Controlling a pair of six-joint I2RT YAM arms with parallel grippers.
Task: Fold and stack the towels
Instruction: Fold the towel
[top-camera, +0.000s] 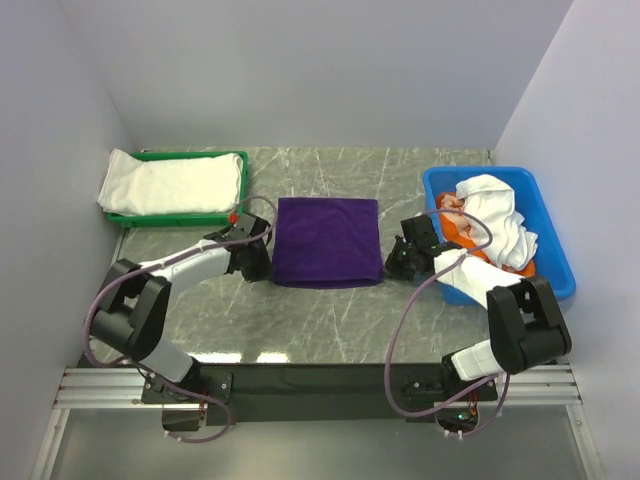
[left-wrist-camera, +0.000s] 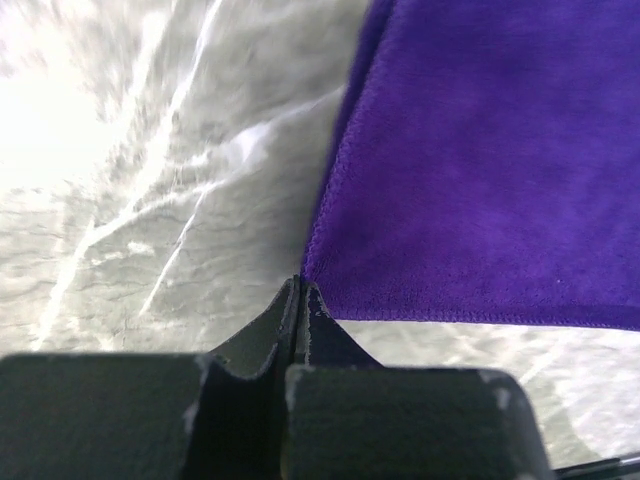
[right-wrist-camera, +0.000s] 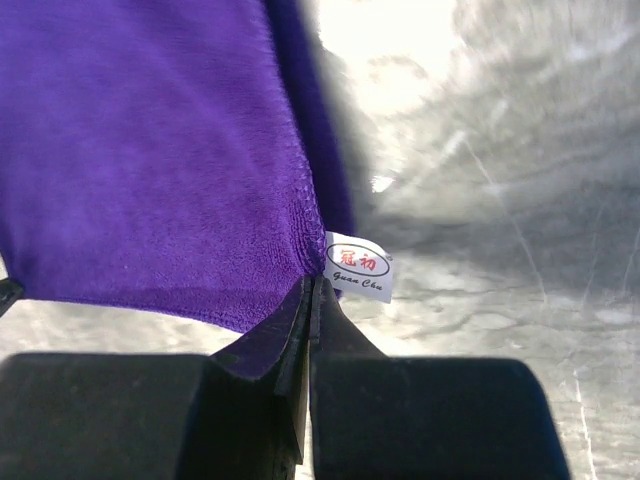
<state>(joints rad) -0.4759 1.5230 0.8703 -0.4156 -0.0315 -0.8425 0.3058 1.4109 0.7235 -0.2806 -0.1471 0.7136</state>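
Note:
A deep purple towel (top-camera: 327, 240) lies folded flat in the middle of the table. My left gripper (top-camera: 262, 262) is at its near left corner and my right gripper (top-camera: 393, 265) at its near right corner. In the left wrist view the shut left gripper (left-wrist-camera: 301, 285) pinches the very tip of the purple towel (left-wrist-camera: 480, 150). Seen from the right wrist, the right gripper (right-wrist-camera: 314, 285) is shut on the corner of the purple towel (right-wrist-camera: 140, 150), beside its white label (right-wrist-camera: 360, 265). A folded white towel (top-camera: 170, 185) lies in the green tray (top-camera: 243, 185).
The blue bin (top-camera: 555, 240) at the right holds crumpled white towels (top-camera: 495, 210), an orange towel (top-camera: 470, 232) and a bit of salmon-pink towel (top-camera: 450, 203). Grey walls close in the left, back and right. Marbled tabletop (top-camera: 300, 320) lies in front of the purple towel.

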